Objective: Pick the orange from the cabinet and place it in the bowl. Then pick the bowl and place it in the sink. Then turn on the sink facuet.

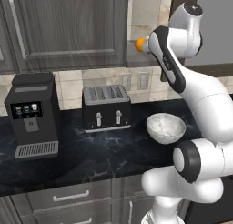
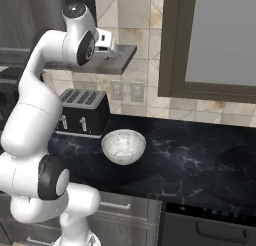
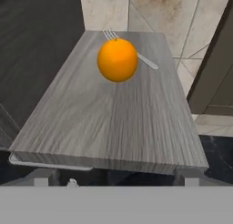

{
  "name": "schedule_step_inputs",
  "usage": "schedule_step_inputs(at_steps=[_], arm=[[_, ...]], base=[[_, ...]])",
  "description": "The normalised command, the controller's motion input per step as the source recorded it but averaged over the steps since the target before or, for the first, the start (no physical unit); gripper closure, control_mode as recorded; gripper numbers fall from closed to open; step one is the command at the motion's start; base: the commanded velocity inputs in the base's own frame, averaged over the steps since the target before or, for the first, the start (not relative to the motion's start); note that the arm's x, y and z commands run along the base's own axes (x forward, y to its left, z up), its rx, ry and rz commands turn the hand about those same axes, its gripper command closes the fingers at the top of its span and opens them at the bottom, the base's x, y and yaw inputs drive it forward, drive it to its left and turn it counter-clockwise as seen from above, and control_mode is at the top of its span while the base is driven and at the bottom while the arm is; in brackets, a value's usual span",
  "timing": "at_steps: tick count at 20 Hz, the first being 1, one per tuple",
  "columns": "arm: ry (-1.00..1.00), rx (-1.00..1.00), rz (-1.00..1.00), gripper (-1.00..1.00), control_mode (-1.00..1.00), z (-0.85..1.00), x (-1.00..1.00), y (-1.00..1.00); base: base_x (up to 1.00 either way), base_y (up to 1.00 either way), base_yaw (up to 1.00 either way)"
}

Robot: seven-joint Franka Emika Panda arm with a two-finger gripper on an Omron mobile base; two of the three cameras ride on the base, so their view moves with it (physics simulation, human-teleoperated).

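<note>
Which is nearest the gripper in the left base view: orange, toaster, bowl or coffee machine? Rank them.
1. orange, on the shelf right at the gripper.
2. toaster and bowl, down on the counter, too close to call.
3. coffee machine, far left.

A bright orange round fruit [image 3: 117, 60] glows at upper centre of the hand view on a streaked grey wood-grain shelf [image 3: 109, 123]. Right of centre in the left base view, a white bowl with grey marbled speckling [image 1: 165, 127] sits on a black white-veined marble counter [image 1: 91, 155], beside a black-and-silver slotted toaster [image 1: 106, 107].
</note>
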Motion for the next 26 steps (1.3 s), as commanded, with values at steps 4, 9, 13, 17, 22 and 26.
schedule_step_inputs(at_steps=[4, 9, 13, 17, 22, 26], arm=[[0.00, 0.00, 0.10, -1.00, -1.00, 0.00, 0.51, 0.02], [0.00, 0.00, 0.10, -1.00, -1.00, 0.00, 0.49, 0.00], [0.00, 0.00, 0.07, -1.00, -1.00, 0.00, 0.47, 0.00], [0.00, 0.00, 0.06, -1.00, -1.00, -0.04, 0.39, 0.00], [0.00, 0.00, 0.06, -1.00, -1.00, -0.08, 0.35, 0.03], [0.00, 0.00, 0.05, -1.00, -1.00, -0.08, 0.35, 0.05]], base=[[0.00, 0.00, 0.00], [0.00, 0.00, 0.00], [0.00, 0.00, 0.00], [0.00, 0.00, 0.00], [0.00, 0.00, 0.00], [0.00, 0.00, 0.00]])
